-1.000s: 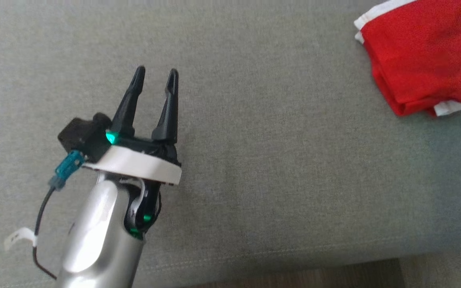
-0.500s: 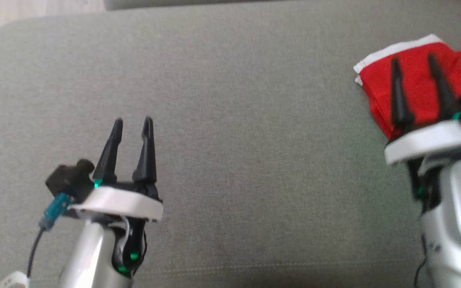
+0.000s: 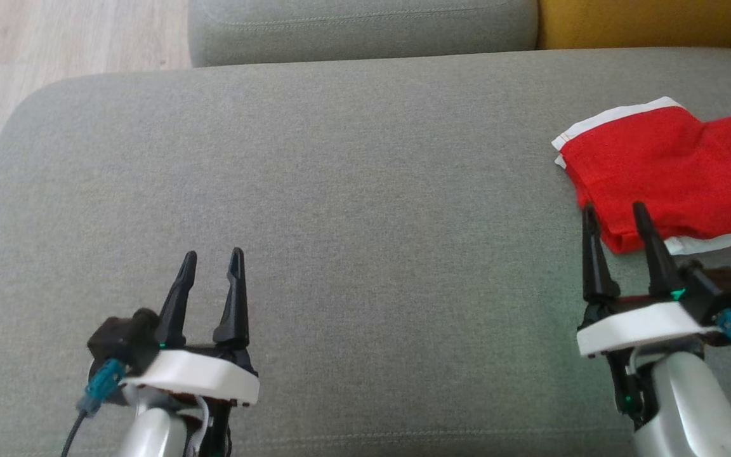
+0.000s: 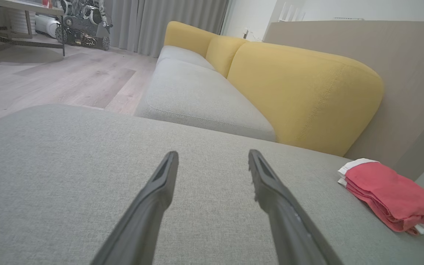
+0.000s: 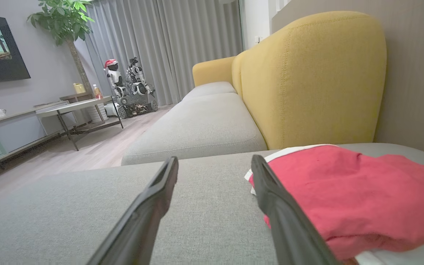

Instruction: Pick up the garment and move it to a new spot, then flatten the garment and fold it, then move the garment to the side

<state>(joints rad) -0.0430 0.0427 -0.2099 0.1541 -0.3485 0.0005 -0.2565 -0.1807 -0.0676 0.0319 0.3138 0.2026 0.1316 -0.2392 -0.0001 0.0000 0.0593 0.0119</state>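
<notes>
The garment (image 3: 664, 171) lay at the far right of the seat cushion (image 3: 365, 190), with the right gripper (image 3: 614, 208) just before its near edge, the left gripper (image 3: 213, 254) well apart at the near left, and a second cushion (image 3: 365, 25) behind.

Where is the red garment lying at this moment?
In the head view, the red garment lies folded at the right side of the grey cushion, just ahead of the open right end effector, with the yellow backrest behind it.

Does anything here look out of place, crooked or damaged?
Nothing is damaged or spilled. Only the red garment, on the right of the grey cushion, is folded unevenly: white trim pokes out along two edges.
</notes>
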